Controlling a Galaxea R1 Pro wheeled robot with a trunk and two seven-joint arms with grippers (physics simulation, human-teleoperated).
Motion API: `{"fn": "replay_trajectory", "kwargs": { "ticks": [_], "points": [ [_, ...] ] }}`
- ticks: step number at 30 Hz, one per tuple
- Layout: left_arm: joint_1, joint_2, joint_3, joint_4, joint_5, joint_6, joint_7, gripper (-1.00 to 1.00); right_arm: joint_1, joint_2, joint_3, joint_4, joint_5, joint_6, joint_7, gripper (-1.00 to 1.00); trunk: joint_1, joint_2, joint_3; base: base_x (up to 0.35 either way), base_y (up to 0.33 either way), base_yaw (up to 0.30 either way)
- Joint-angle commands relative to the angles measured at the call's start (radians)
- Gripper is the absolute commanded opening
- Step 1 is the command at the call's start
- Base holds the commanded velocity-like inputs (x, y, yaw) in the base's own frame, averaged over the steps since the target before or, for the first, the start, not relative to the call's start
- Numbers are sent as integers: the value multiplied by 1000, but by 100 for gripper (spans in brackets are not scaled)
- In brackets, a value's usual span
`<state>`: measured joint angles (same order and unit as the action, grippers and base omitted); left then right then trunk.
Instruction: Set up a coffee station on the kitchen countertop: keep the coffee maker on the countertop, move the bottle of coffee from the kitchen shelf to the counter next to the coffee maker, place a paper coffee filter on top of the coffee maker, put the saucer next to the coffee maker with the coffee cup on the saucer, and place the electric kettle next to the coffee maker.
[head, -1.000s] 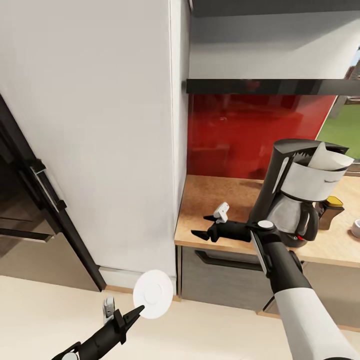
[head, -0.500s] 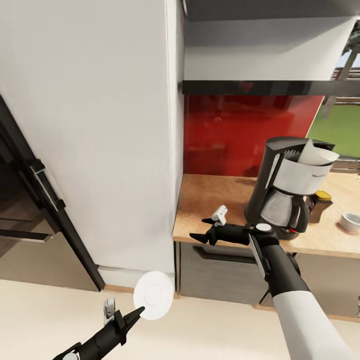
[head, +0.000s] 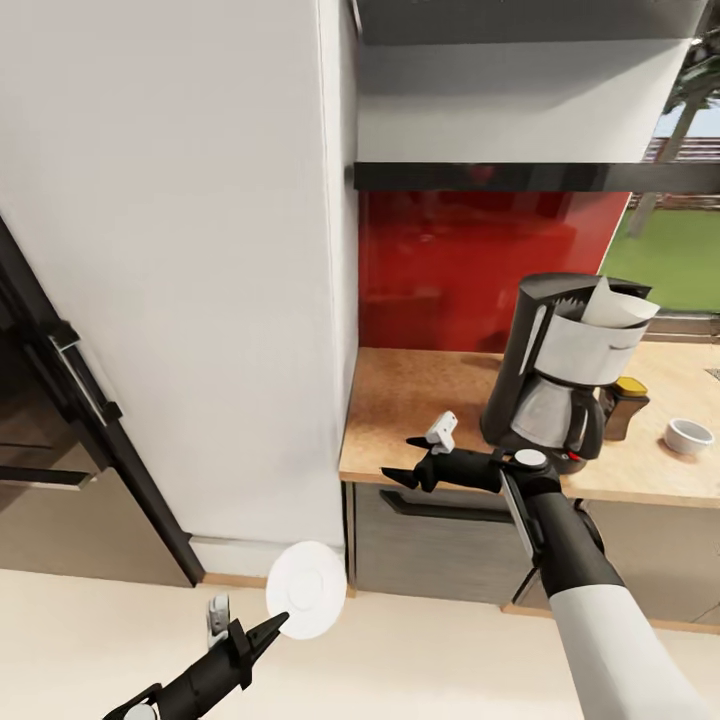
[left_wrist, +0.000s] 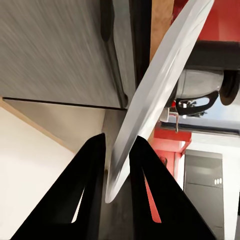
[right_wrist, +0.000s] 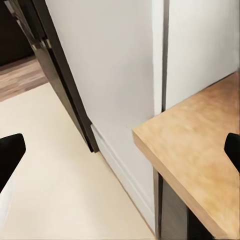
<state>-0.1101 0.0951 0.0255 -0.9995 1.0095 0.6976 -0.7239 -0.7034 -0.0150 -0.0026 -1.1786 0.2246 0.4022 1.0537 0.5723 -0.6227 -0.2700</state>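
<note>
View has slid back from the countertop (head: 420, 400); left gripper (head: 272, 627) still pinches saucer (head: 307, 590), right gripper (head: 420, 455) fingers spread empty near coffee maker (head: 560, 375); placing comes next.

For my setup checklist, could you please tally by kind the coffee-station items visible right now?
Coffee maker: 1
Paper coffee filter, in the maker's top: 1
Saucer, held in the left gripper: 1
Small white cup-like dish on the countertop: 1
Dark, yellow-topped item behind the maker, kind unclear: 1
Total: 5
</note>
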Motion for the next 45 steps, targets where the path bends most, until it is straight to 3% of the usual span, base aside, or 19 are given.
{"fn": "replay_trajectory", "kwargs": {
  "ticks": [1, 9, 16, 20, 24, 28, 32, 35, 38, 41, 45],
  "points": [
    [0, 0, 1, -1, 0, 3, 4, -100, -1, -1, 0, -3, 4, 7, 5, 100, 0, -1, -1, 0, 0, -196],
    [-6, 53, 6, -1, 11, 6, 4, -100, -1, -33, -1, -7, 6, 9, 6, 100, 0, -1, 6, -24, 23, -231],
    [-6, 64, 7, 1, 11, 6, 4, -100, 12, -34, 1, 6, 21, 8, 6, 100, 0, -1, 12, -115, 124, -228],
    [-6, 64, 6, 1, 10, 5, 4, -100, 72, -34, 0, 12, 85, -20, 5, 100, 0, -1, 13, -6, 8, -55],
    [-6, 60, 4, 2, 4, 1, 4, -100, 186, -35, -7, 17, 114, -169, -13, 100, 0, -1, 14, -1, 1, -10],
    [-6, 56, 4, 3, 2, 0, 4, -100, 280, -36, -76, 90, 118, -314, -160, 100, 0, -1, 14, 0, 0, -1],
    [-6, 54, 4, 4, 3, 0, 4, -100, 298, -38, -158, 223, 119, -387, -238, 100, 0, -1, 14, 0, 0, 0],
    [-6, 52, 6, 4, 2, 0, 4, -100, 302, -59, -258, 380, 118, -435, -294, 100, 0, -1, 14, 0, 0, 0],
    [-6, 51, 6, 4, 2, -1, 5, -100, 303, -82, -319, 494, 118, -470, -388, 100, 0, -1, 14, 0, 0, 0],
    [-6, 52, 5, 4, 1, -1, 6, -100, 303, -109, -358, 614, 117, -498, -514, 100, 0, -1, 14, 0, 0, 0],
    [-6, 53, 7, 5, 0, 0, 11, -100, 303, -128, -372, 712, 114, -506, -641, 100, 0, -1, 14, 0, 0, 0]
  ]
}}
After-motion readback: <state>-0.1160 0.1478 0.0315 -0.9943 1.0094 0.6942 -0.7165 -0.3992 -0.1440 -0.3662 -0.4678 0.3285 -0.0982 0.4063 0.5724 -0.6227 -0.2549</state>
